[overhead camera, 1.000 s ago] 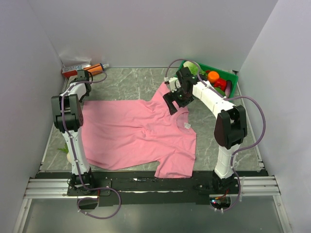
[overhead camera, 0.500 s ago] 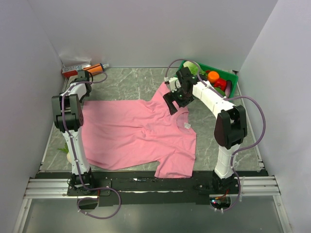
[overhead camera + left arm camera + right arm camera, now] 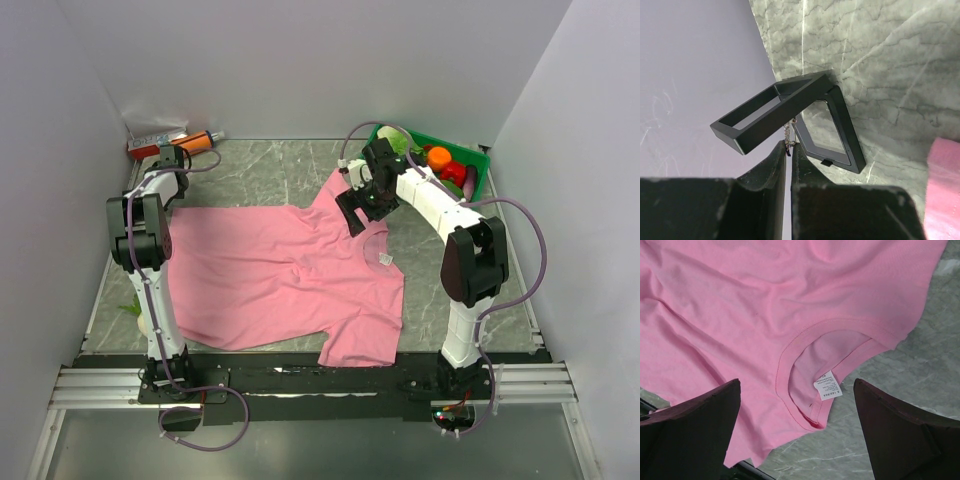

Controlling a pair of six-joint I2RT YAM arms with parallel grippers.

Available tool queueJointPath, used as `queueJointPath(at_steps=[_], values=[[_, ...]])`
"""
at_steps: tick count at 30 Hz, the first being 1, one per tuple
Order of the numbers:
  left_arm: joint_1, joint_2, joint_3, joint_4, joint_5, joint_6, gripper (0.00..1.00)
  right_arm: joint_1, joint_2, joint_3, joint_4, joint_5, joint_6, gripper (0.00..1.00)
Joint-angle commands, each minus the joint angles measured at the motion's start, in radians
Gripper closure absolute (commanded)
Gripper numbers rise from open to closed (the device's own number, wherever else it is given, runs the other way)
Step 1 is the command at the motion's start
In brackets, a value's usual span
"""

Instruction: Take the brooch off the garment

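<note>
The pink T-shirt (image 3: 290,275) lies flat on the marble table, neck to the right, with its white neck label (image 3: 828,385) showing. My right gripper (image 3: 796,385) hangs open and empty above the round neckline; it also shows in the top view (image 3: 360,205). My left gripper (image 3: 789,147) is at the far left corner (image 3: 168,160), off the shirt. It is shut on the brooch (image 3: 788,136), a tiny silvery trinket pinched at its fingertips. It holds the brooch just in front of an open black box (image 3: 832,132) with a raised lid (image 3: 771,114).
A green bin (image 3: 478,172) of toy vegetables stands at the back right, behind the right arm. Orange and red items (image 3: 165,145) lie against the back wall near the left gripper. The side wall is close to the black box. A corner of the shirt (image 3: 942,190) shows in the left wrist view.
</note>
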Motion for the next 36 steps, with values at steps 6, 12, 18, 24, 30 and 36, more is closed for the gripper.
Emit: queueJointPath(at_steps=[6,12,18,24,30,36], values=[[0.002,0.019,0.022,-0.028,-0.018,-0.007,0.99,-0.004,-0.021,0.020,0.009,0.020,-0.015,0.00],[0.004,0.033,0.045,-0.077,0.014,-0.043,0.99,-0.004,-0.029,0.005,0.008,0.024,-0.018,0.00],[0.002,0.068,0.102,-0.166,0.028,-0.079,0.86,-0.004,-0.027,0.009,0.008,0.033,-0.021,0.00],[0.004,0.046,0.093,-0.162,0.035,-0.091,0.61,-0.004,-0.029,0.003,0.011,0.029,-0.021,0.00],[0.004,0.031,0.094,-0.180,0.035,-0.099,0.53,-0.003,-0.024,0.011,0.009,0.029,-0.021,0.00],[-0.010,-0.033,0.102,-0.228,0.080,-0.141,0.42,-0.004,-0.032,0.008,0.012,0.027,-0.020,0.00]])
